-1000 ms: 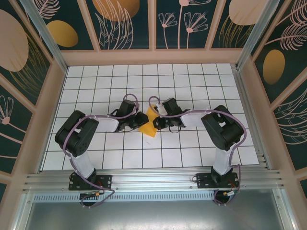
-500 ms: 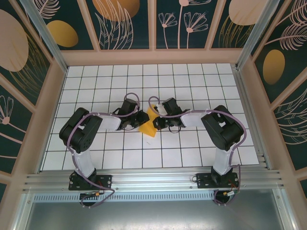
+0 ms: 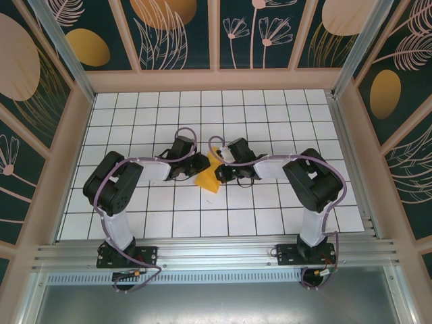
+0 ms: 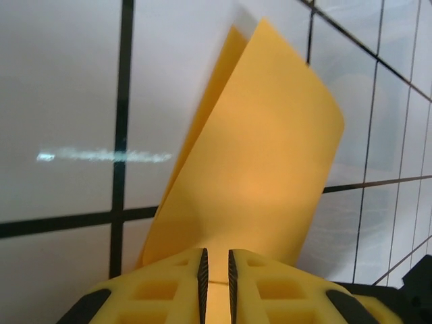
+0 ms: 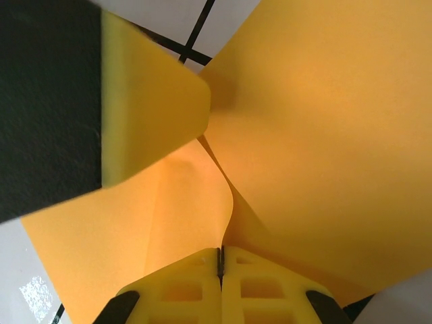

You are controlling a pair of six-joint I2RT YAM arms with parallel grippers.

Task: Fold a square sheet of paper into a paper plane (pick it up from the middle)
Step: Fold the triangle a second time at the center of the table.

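Observation:
The square sheet of paper (image 3: 208,177) is a folded, buckled orange-yellow shape standing up off the tiled floor between both grippers. My right gripper (image 3: 218,173) is shut on it: in the right wrist view a curved fold of the paper (image 5: 324,148) runs down into the closed jaws (image 5: 221,251). My left gripper (image 3: 200,165) is at the paper's left side. In the left wrist view its jaws (image 4: 216,253) stand a narrow gap apart, with the paper (image 4: 263,155) just beyond them and showing through the gap. One left finger (image 5: 148,115) touches the fold.
The white tiled floor (image 3: 270,121) with black grid lines stretches around the arms. Peach frame walls (image 3: 358,155) enclose it on three sides. An aluminium rail (image 3: 216,253) runs along the near edge by the arm bases.
The left wrist has shifted slightly toward the far side and the paper. The right arm and the paper have stayed about where they were.

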